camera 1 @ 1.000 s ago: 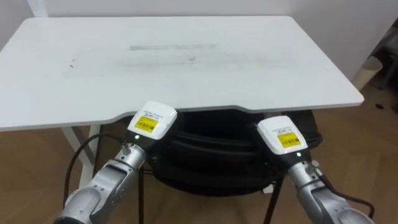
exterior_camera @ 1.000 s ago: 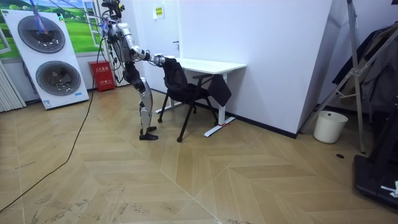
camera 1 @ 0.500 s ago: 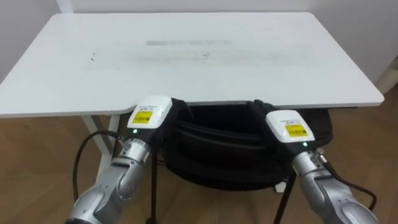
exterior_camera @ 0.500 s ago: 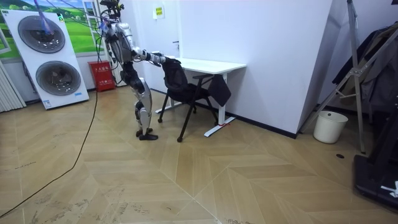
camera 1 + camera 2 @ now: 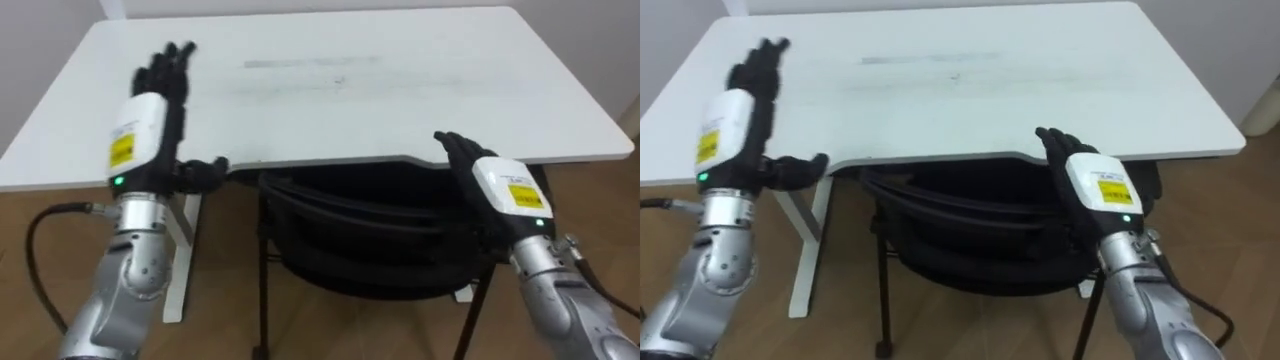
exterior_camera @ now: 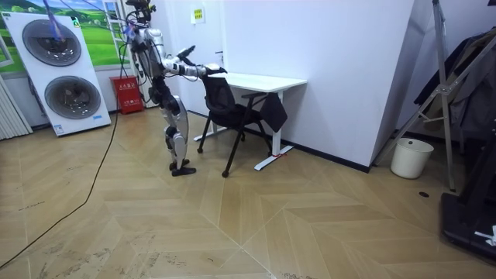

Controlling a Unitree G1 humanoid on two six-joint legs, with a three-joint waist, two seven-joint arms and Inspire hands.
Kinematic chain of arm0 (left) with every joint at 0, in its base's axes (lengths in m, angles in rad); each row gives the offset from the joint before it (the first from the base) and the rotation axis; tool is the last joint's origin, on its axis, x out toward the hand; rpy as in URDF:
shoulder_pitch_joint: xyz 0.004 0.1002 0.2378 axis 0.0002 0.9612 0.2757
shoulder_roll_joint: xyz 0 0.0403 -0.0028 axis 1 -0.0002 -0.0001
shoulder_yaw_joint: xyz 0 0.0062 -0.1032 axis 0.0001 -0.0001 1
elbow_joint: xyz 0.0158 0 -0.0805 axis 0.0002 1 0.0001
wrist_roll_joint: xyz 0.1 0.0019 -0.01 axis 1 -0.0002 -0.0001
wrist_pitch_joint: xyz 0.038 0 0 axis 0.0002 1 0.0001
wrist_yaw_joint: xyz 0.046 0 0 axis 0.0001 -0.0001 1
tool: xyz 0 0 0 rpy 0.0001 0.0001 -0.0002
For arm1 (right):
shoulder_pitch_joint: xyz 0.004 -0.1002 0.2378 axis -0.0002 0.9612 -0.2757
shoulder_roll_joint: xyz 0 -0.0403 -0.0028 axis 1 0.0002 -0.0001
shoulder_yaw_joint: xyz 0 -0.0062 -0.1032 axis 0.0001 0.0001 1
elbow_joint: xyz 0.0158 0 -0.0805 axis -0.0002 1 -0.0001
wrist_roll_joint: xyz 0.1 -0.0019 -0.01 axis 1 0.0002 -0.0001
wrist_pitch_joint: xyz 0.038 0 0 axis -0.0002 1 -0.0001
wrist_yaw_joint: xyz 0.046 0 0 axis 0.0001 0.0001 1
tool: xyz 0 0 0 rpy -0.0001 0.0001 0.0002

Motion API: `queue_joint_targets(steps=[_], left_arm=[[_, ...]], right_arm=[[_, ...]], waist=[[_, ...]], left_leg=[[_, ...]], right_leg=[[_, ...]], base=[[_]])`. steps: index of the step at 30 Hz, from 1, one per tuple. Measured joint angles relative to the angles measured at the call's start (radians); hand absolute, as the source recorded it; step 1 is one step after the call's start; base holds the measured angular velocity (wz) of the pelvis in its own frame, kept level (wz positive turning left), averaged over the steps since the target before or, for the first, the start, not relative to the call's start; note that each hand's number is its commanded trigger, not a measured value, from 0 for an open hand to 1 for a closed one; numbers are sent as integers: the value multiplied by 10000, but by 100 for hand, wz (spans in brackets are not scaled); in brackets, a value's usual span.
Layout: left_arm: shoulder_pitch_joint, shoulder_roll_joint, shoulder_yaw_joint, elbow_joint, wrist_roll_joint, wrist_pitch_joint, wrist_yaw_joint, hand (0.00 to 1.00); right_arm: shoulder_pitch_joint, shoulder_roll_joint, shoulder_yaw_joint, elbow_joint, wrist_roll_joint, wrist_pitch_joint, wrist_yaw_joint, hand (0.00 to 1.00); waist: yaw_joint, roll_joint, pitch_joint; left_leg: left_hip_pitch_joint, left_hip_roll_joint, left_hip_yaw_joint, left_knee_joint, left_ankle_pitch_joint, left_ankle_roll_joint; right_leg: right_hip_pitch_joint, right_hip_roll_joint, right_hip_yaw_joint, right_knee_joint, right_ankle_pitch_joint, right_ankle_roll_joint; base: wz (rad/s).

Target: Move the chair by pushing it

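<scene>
A: Where's the chair relative to the hands?

B: Chair [image 5: 370, 235] is straight ahead of the robot, with the top of its back right at the counter [image 5: 350, 100] front edge and the rest below the top. The right robot hand [image 5: 505, 190] sits on the right end of the back's top rail. Its fingers [image 5: 455, 150] are stretched forward and open, not wrapped round anything. The left robot hand [image 5: 140, 135] is up in the air over the counter's left front corner, fingers straight and pointing up, thumb out sideways. It's open and well clear of the chair.

A: Anything around it or in the way?

B: The counter itself – the chair back is up against its edge. The white counter leg stands just left of the chair frame. In the room view the robot stands on the room view's left of the chair, arms out toward it. A dark cloth [image 6: 273, 113] hangs on the far side of the chair. Stacked washing machines [image 6: 58, 70] and a red box [image 6: 125, 93] are behind the robot. A white bin [image 6: 408, 157] and a clothes rack [image 6: 453, 85] are well apart on the room view's right.

A: What can't you see?

B: From the head views the seat is hidden under the counter and the chair legs are cut off at the bottom. I can't tell whether the right fingertips touch the counter edge – or what the dark cloth hangs from.
</scene>
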Motion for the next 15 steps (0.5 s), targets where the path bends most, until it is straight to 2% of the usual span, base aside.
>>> queue_joint_targets(steps=[2,3,5,7,9,13,15], left_arm=[[399,1,846,-479,-350,-283,606,0],[441,1,1021,-485,-548,-343,778,0],[738,-18,1578,-478,-1516,-360,1410,0],[1036,-65,2039,-470,-2113,-357,1757,0],[1366,-67,2313,-464,-2802,-345,2103,0],[2241,-185,2785,-328,-4143,-332,2703,0],[2398,-256,2773,238,-4857,-323,3026,0]], right_arm=[[470,-6,-686,-132,-6,-428,-360,0],[584,-6,-865,-132,-5,-435,-460,0],[953,-7,-1588,-132,13,-324,-978,0],[1059,-4,-2058,-131,14,-192,-1236,0],[1256,1,-2359,-114,251,-53,-1579,0],[1881,317,-2501,-101,2267,30,-2775,0],[2209,546,-2589,-75,3550,109,-3318,0]], waist=[[-30,-28,16],[-44,-27,20],[-45,19,53],[16,99,107],[63,149,118],[130,182,104],[235,235,69]], left_leg=[[32,-40,17,-1,-44,59],[30,-60,2,-2,-49,68],[38,-155,1,-15,-87,128],[30,-161,91,-39,-114,168],[49,-171,144,-78,-140,203],[149,-182,189,-170,-201,214],[223,-196,189,-225,-223,230]], right_leg=[[27,-29,24,1,-4,-6],[27,-46,8,3,-5,-14],[14,-124,10,10,18,-297],[-37,-136,91,-13,33,-339],[-45,-135,143,-45,49,-363],[68,-90,185,-210,93,-411],[137,-87,189,-261,91,-408]], base=[[-2],[6],[3],[-10],[-8],[-2],[0]])
